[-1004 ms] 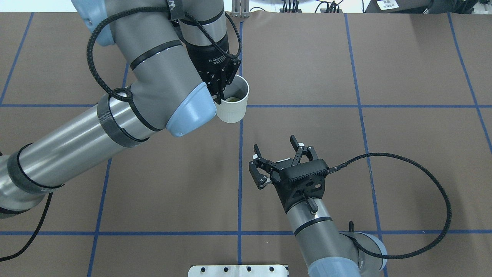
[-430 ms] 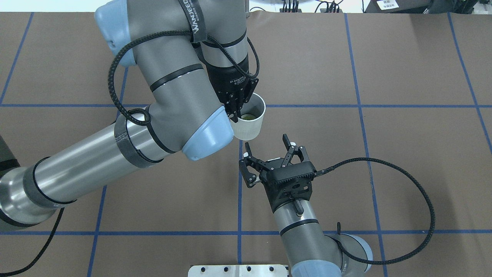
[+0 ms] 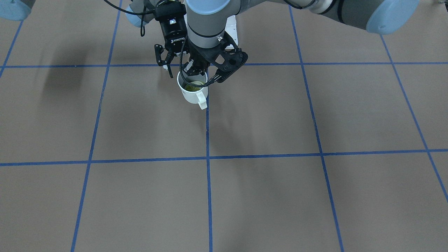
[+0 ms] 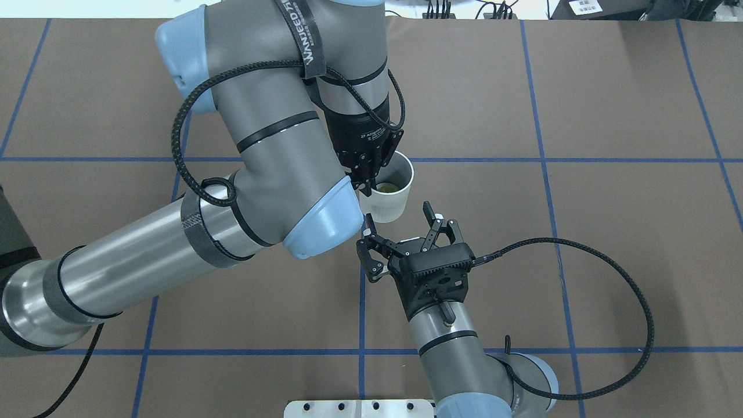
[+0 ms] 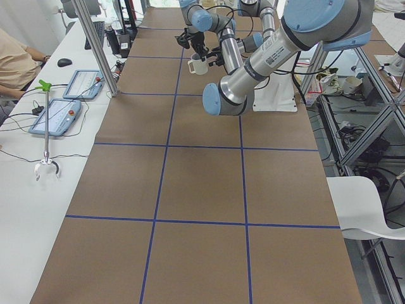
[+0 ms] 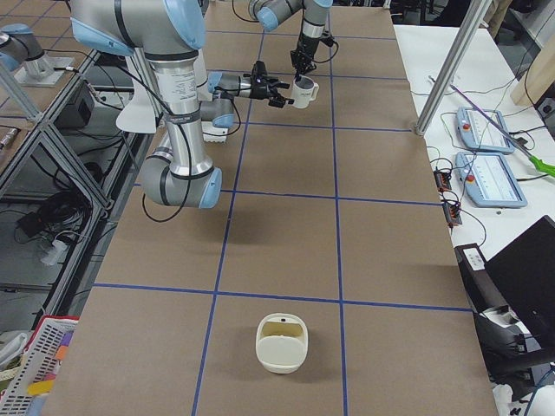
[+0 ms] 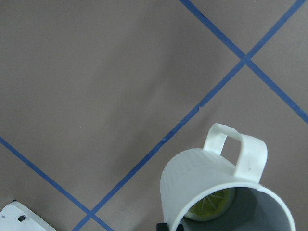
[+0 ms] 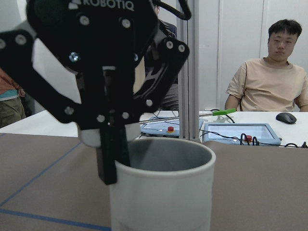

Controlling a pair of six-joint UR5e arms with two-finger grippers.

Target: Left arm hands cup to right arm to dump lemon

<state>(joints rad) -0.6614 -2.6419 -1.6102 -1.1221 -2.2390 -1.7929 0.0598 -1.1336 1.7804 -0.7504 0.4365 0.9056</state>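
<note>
The left arm is extended over the middle of the table with its wrist turned downward, and the left gripper (image 4: 365, 184) is clamped on the rim of the cup (image 4: 390, 206). The right arm is stretched forward, nearly level, and the right gripper (image 4: 396, 216) is held spread wide just beside the cup.

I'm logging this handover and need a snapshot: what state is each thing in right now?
cup: upright, off the table, held by its rim.
lemon: inside the cup.
left gripper: shut on the cup's rim.
right gripper: open, close beside the cup, not gripping it.
cream container: standing on the table, far from both arms.
</note>
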